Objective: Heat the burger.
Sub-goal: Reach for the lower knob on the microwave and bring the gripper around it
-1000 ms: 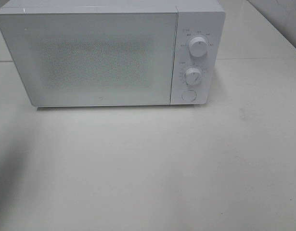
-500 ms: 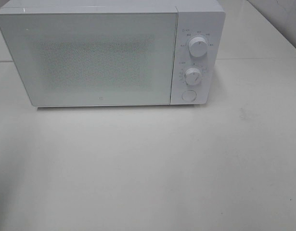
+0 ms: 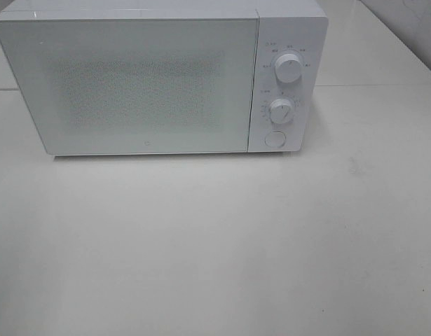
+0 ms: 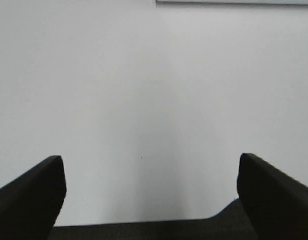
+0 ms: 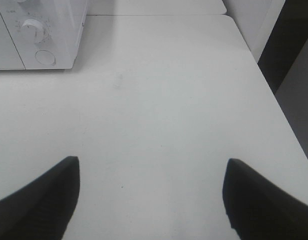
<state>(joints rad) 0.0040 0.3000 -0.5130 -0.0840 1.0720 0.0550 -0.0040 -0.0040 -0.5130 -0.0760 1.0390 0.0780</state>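
The burger is out of view in every frame. A white microwave [image 3: 145, 84] stands at the back of the table with its door shut, and the frosted door hides the inside. Neither gripper appears in the exterior high view. The left wrist view shows my left gripper [image 4: 151, 200] open over bare white tabletop, nothing between its dark fingers [image 4: 28, 200]. My right gripper [image 5: 151, 200] is open too, empty, over the table to the right of the microwave's control panel [image 5: 38, 35].
The microwave's panel has an upper dial [image 3: 289, 69], a lower dial [image 3: 280, 110] and a round button [image 3: 274, 138]. The white table [image 3: 215, 245] spreads in front. Its right edge [image 5: 274, 100] drops off beside a dark gap in the right wrist view.
A dim shadow on the table's front left has faded away. The microwave stays shut and in place.
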